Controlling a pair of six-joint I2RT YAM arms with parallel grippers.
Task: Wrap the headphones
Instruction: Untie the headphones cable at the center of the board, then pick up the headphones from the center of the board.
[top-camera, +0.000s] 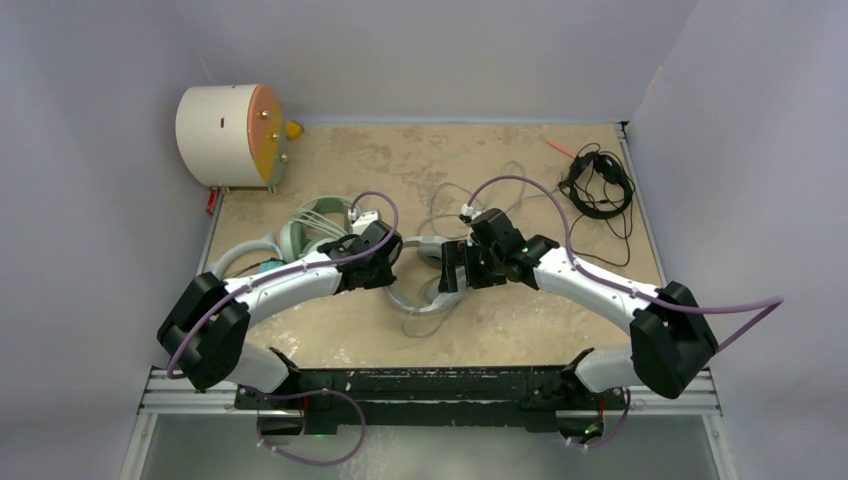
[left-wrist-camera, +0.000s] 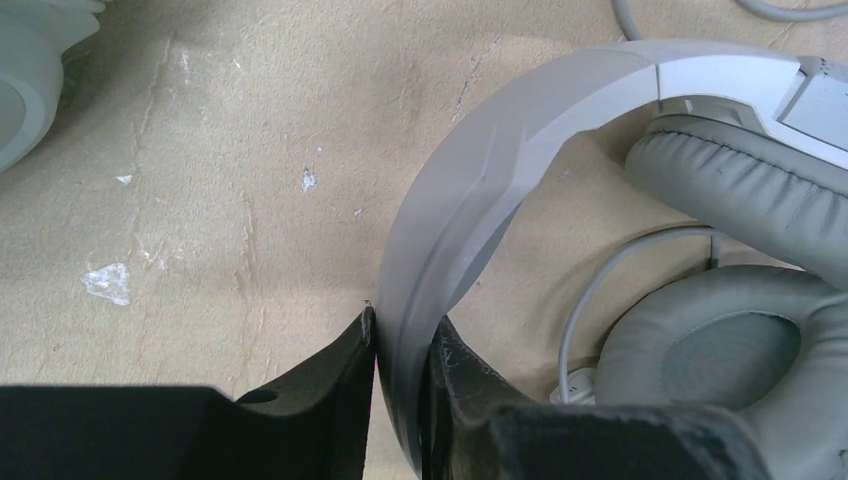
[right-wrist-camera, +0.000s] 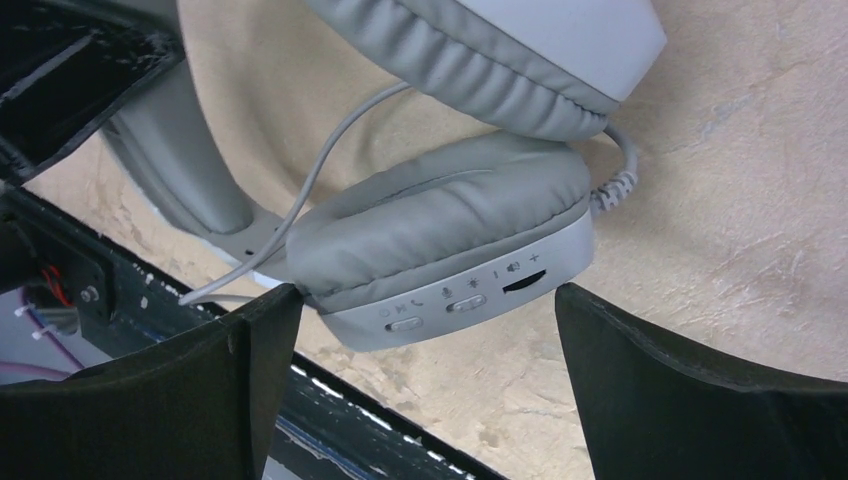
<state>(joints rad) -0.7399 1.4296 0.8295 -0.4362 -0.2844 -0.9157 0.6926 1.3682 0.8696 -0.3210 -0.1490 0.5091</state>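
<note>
Table (top-camera: 560, 310): white-and-grey headset (top-camera: 437, 300) lies at centre. L gripper (left-wrist-camera: 400, 400) clamped on headband (left-wrist-camera: 470, 190). R gripper (right-wrist-camera: 425, 295) jaws wide apart, straddling ear cup (right-wrist-camera: 440, 215), no grip. Cable (right-wrist-camera: 330, 150) loose beside cup. Rec.: hold L clamp firm; R takes cable close to cup, winds evenly w/o snagging.

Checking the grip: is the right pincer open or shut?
Open: the right pincer has fingers wide apart, white headset's earcup between.
</note>
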